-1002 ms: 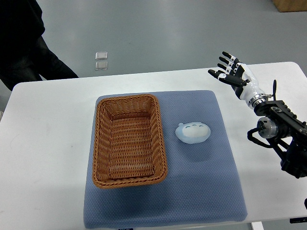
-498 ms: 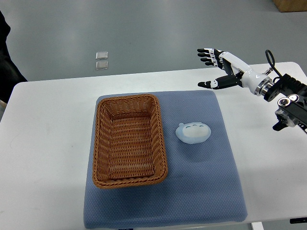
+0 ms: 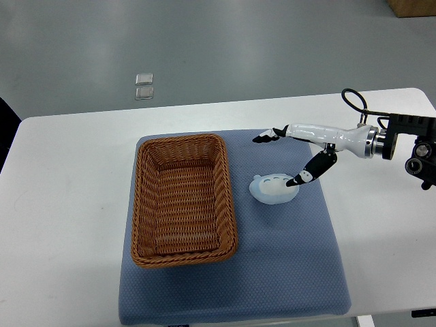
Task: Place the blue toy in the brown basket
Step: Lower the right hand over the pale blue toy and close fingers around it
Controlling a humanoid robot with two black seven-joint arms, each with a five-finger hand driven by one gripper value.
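Pale blue and rounded, the soft plastic toy [image 3: 274, 189] lies on the quilted blue-grey mat [image 3: 272, 272] that covers the middle of the white table [image 3: 61, 204], just to the right of the brown woven wicker basket [image 3: 182, 199] and apart from its rim. That spot leaves its right side free, which is where the right robot hand [image 3: 289, 157] comes in, its white arm reaching across from the right edge. The robot hand is spread wide and holds nothing: its dark-tipped fingers [image 3: 267, 135] point out beyond the toy's far side, while the thumb [image 3: 306, 172] angles down so its tip sits at the toy's right edge, seemingly touching it. Such a splay looks meant to bracket the toy from both sides before closing. The basket stands empty with its long side along the toy, so I judge a short carry leftward over the rim would finish the job. No left arm shows.
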